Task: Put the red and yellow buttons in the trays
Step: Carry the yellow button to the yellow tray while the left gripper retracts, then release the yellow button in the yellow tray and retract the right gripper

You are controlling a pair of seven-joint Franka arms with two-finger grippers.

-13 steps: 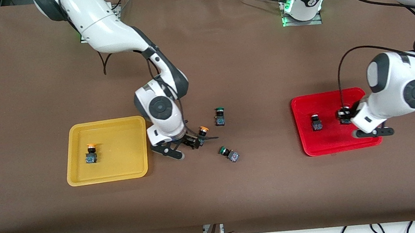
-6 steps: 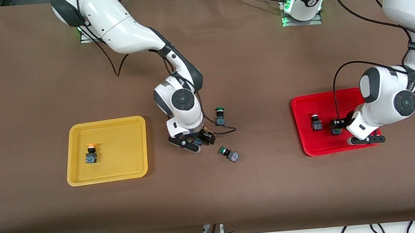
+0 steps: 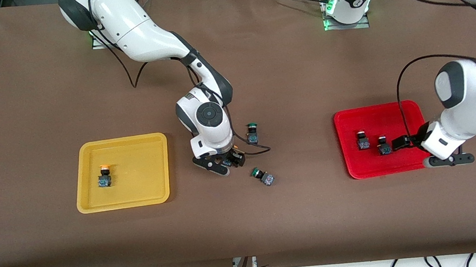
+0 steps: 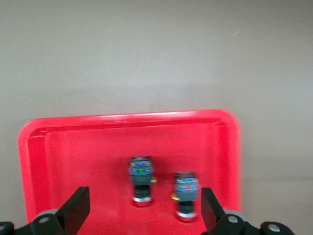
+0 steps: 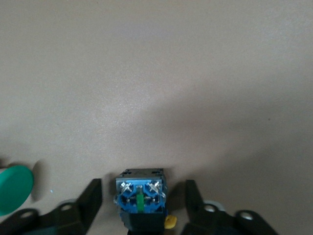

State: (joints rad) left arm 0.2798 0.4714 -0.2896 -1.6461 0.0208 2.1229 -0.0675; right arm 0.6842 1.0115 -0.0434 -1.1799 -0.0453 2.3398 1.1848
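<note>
The red tray [image 3: 395, 112] holds two red buttons [image 3: 362, 140] [image 3: 383, 145], which also show in the left wrist view [image 4: 141, 178] [image 4: 186, 193]. My left gripper [image 3: 405, 144] is open and empty, over the tray's end toward the left arm [image 4: 143, 215]. The yellow tray [image 3: 138, 192] holds one yellow button [image 3: 104, 176]. My right gripper [image 3: 225, 161] is open and low around the second yellow button [image 5: 141, 200] on the table. There is a gap between the button and each of its fingers [image 5: 90, 200].
Two green-capped buttons lie on the table near the right gripper. One [image 3: 252, 133] is farther from the front camera and one [image 3: 262, 176] is nearer. A green cap [image 5: 12, 188] shows in the right wrist view.
My left gripper let go of a red button in the red tray and drew back toward the left arm's end. My right gripper moved from beside the yellow tray to around the yellow button.
</note>
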